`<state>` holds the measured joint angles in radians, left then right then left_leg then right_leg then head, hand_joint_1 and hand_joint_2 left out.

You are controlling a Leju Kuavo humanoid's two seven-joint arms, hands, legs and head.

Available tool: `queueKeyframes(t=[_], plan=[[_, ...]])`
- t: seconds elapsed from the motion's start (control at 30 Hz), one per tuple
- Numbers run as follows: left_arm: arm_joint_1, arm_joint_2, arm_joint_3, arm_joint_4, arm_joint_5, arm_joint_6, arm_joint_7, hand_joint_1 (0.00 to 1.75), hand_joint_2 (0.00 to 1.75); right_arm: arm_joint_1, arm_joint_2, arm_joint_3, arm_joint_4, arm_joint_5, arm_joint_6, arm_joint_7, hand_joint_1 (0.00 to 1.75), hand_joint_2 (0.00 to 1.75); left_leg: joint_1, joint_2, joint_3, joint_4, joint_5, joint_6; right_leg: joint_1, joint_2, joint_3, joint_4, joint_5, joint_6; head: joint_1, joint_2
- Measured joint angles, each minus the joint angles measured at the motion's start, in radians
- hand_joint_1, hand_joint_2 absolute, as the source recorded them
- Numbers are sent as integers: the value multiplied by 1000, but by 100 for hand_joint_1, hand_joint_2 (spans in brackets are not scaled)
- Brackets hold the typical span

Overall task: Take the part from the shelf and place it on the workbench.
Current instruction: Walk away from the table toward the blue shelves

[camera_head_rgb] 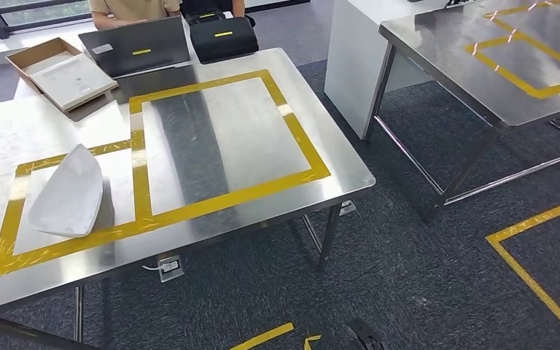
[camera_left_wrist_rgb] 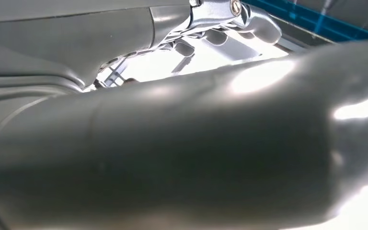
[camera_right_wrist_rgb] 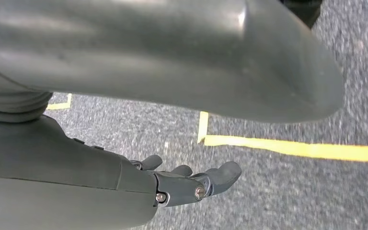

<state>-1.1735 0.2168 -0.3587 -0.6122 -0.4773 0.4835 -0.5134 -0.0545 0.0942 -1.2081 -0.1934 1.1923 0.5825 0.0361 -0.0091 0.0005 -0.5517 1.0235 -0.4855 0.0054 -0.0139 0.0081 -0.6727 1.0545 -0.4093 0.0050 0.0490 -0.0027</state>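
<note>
right hand [camera_right_wrist_rgb: 191,184]: hanging over grey carpet [camera_right_wrist_rgb: 278,191] crossed by yellow floor tape [camera_right_wrist_rgb: 287,147], fingers loosely apart, holding nothing; left hand [camera_left_wrist_rgb: 230,19]: thick grey thumb across the close wrist picture, finger state cannot be told. white part [camera_head_rgb: 69,193]: curved, pointed shell lying on the steel tabletop [camera_head_rgb: 321,87], inside the smaller yellow-taped rectangle [camera_head_rgb: 14,211] just beside the larger taped rectangle [camera_head_rgb: 302,138]. far edge: open cardboard box [camera_head_rgb: 58,69], dark laptop [camera_head_rgb: 137,45], black case [camera_head_rgb: 224,38], person seated behind; second steel table [camera_head_rgb: 437,44] well apart.

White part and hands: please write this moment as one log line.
white part: lying in small taped box | left hand: unclear | right hand: empty, above floor
</note>
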Motion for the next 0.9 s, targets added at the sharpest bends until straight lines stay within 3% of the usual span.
queueKeyframes(t=[0.07,0.13,0.17,0.2,0.23,0.27,0.33,0.4,0.5,0.57,0.63,0.67,0.73,0.8,0.87,0.9], plan=[[-1,0,0,1,3,2,0,0,0,0,-1,0,0,1,7,0,0,0,6,4,-13,-11,24,12,0,-1,-25,65,-69,7,2,0],[2,1,0,3,6,5,0,0,0,0,-2,0,0,1,15,0,0,0,7,5,-39,-12,46,16,-1,-1,-61,186,-155,14,4,0],[5,2,0,4,6,6,-1,0,0,0,-3,0,0,1,17,0,0,0,7,5,-53,-10,55,15,-2,-2,-68,234,-174,17,4,0],[8,2,0,5,7,6,-2,0,0,0,-4,0,0,0,16,0,0,0,9,5,-68,-8,65,12,-4,-2,-62,252,-171,21,5,0],[11,2,0,6,8,6,-3,0,0,-1,-5,0,0,0,16,1,0,0,12,5,-83,-4,73,9,-5,-2,-38,238,-153,24,5,0],[13,2,0,8,8,6,-3,0,0,-2,-5,0,0,-1,17,1,0,0,14,5,-97,1,80,4,-8,-3,2,190,-129,27,5,0],[12,3,0,9,9,6,-3,0,0,-5,-6,0,0,-3,17,1,0,0,16,5,-121,17,91,-8,-9,-2,87,72,-116,28,8,0],[9,5,0,10,11,7,-4,0,0,-7,-6,0,0,-6,17,1,0,0,14,4,-133,27,101,-22,-7,2,118,15,-128,14,11,0],[6,4,-1,15,12,8,-6,0,0,-8,-7,0,0,-8,17,2,0,0,17,3,-139,28,107,-41,-5,1,105,12,-110,-17,11,0],[4,7,-1,22,14,8,-9,0,0,-9,-7,0,0,-9,17,2,0,0,20,2,-159,80,48,-49,-7,-1,89,6,-88,-31,9,0],[2,8,-1,29,19,9,-12,0,0,-9,-7,0,0,-10,17,2,0,0,20,1,-187,193,-43,-54,-4,-2,67,6,-68,-36,6,0],[3,9,-1,34,21,11,-14,0,0,-8,-7,0,0,-10,16,1,0,0,20,1,-194,245,-68,-54,-3,-2,54,7,-58,-37,6,0],[6,9,-1,42,27,16,-20,0,0,-8,-7,0,0,-10,16,1,0,0,20,1,-172,272,-57,-49,1,-2,28,7,-38,-38,6,0],[7,9,-1,45,34,22,-25,0,0,-8,-7,0,0,-10,16,0,0,0,16,0,-92,183,-24,-35,5,-3,6,7,-18,-36,6,0],[7,11,-1,43,42,26,-31,0,0,-8,-6,0,0,-9,16,0,0,0,8,0,-10,65,-29,-21,6,-2,-8,5,1,-28,7,0],[6,13,-1,42,46,27,-33,0,0,-8,-6,0,0,-8,16,0,0,0,3,0,9,29,-38,-17,4,-2,-10,2,10,-22,7,0]])
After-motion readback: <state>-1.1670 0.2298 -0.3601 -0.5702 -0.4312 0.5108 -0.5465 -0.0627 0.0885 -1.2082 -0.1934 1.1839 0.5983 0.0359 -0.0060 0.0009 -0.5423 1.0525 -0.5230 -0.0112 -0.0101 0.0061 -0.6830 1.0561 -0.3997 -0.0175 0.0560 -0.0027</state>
